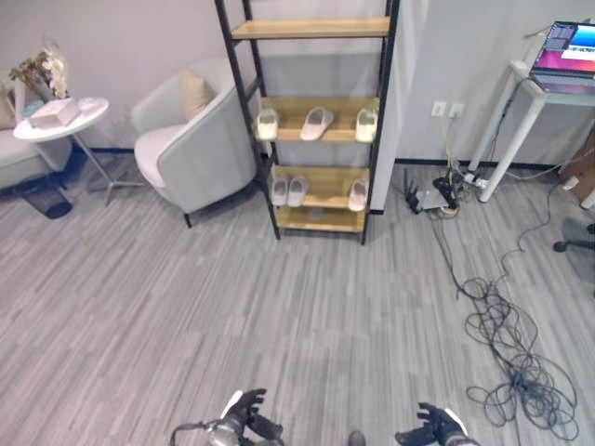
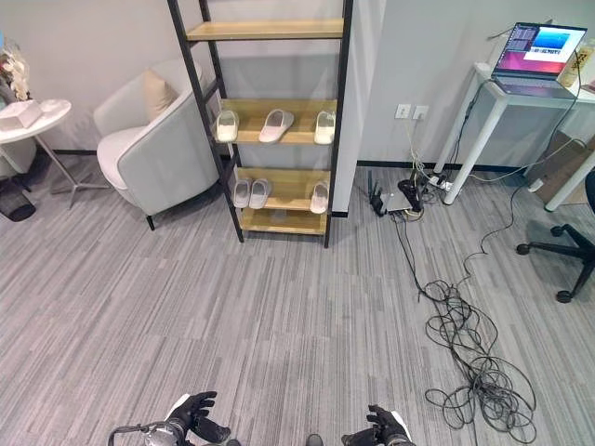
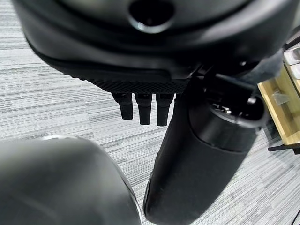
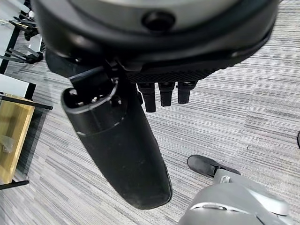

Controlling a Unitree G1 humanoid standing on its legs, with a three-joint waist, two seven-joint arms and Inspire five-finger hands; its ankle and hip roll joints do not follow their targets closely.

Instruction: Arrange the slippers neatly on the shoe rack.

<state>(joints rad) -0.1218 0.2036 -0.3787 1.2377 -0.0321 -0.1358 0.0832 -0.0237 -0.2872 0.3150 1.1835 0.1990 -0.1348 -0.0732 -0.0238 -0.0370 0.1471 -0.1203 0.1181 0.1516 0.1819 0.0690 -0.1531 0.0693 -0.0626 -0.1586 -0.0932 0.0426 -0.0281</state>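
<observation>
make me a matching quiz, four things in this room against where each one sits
Things:
1. laptop
2. cream cushion
3. tangle of black cables
4. pair of slippers side by side

Places:
a. on the grey armchair
b. on the floor, right of the shoe rack
c. on the white desk
d. on the rack's lower shelf, left end

Pairs: 1-c, 2-a, 3-b, 4-d

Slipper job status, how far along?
Six slippers already sit on the shoe rack, three per shelf. The middle upper one lies angled and the lower right one stands apart. Left hand and right hand hold nothing, fingers relaxed. Left: straightening those.
</observation>
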